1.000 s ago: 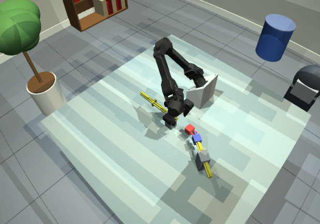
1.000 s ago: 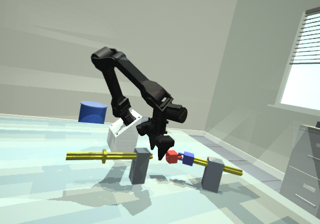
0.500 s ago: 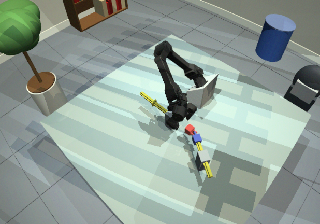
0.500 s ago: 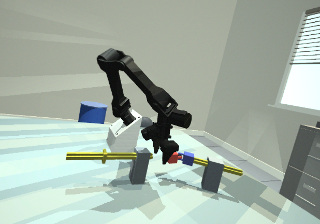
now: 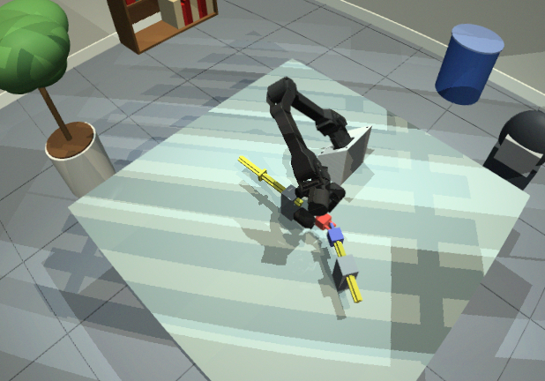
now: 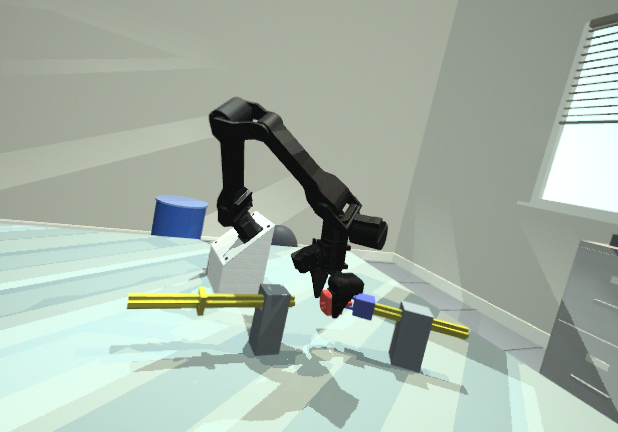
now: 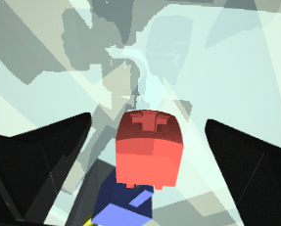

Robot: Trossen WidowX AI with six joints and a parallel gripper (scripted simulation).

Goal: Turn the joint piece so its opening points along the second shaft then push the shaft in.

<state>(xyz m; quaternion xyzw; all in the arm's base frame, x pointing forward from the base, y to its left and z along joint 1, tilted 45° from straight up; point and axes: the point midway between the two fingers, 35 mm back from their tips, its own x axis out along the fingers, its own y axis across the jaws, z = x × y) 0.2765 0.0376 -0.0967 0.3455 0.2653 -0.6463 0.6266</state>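
- The red square joint piece (image 5: 323,220) (image 6: 326,302) (image 7: 149,160), the landmark, sits beside the blue block-shaped hinge part (image 5: 335,236) (image 6: 363,307) (image 7: 121,214).
- Around it, the black gripper (image 5: 317,219) (image 6: 326,306) (image 7: 148,120) stands spread, grasping nothing.
- Apart from it, the yellow sliding shaft (image 5: 262,175) (image 6: 201,300) passes through a grey block (image 5: 288,205) (image 6: 270,320).

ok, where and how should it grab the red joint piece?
I'd grip the red joint piece from above, fingers on its two flat side faces. The wrist view shows it boxy, between the open gripper's fingers with a gap either side. That likely keeps fingers off the opening at one end and the hinge at the other.
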